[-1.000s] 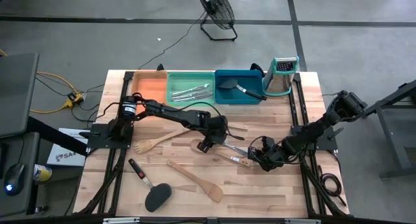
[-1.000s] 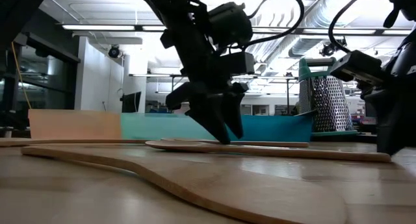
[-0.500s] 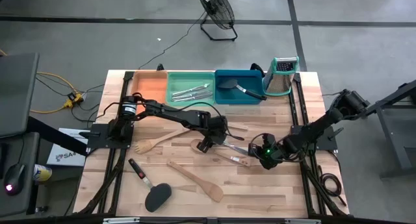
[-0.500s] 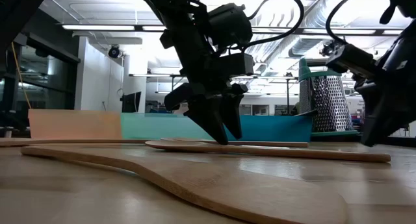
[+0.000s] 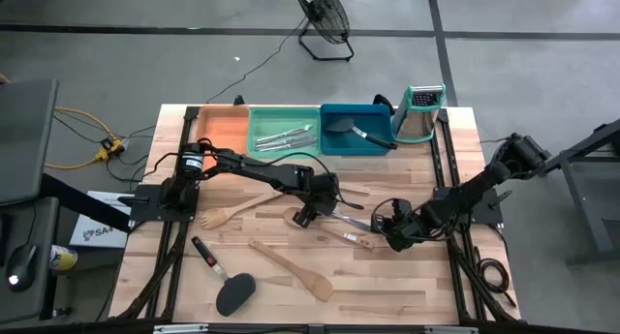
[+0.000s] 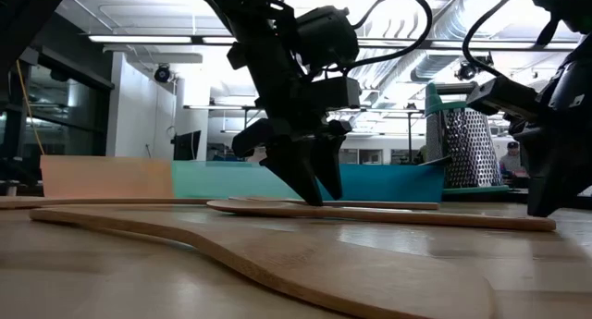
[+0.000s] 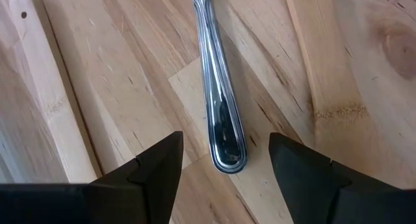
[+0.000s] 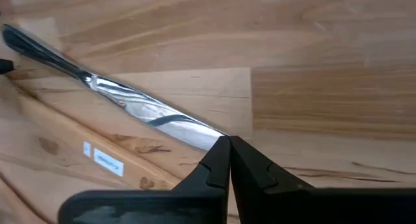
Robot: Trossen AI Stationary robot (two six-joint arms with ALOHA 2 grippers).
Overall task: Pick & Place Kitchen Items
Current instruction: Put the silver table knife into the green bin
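I have the left end effector spread just above the bench at centre frame in the high view, its fingers straddling the butt end of a silver utensil handle. The handle's long axis runs straight ahead from between them, so I judge a short descent and a squeeze should take it. My right end effector, pressed together and empty, sits at the same utensil's other end, lower right of centre.

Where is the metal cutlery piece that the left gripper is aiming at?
In the high view the cutlery piece lies mid-table, between the two arms, beside a wooden utensil; the open left gripper straddles its handle end.
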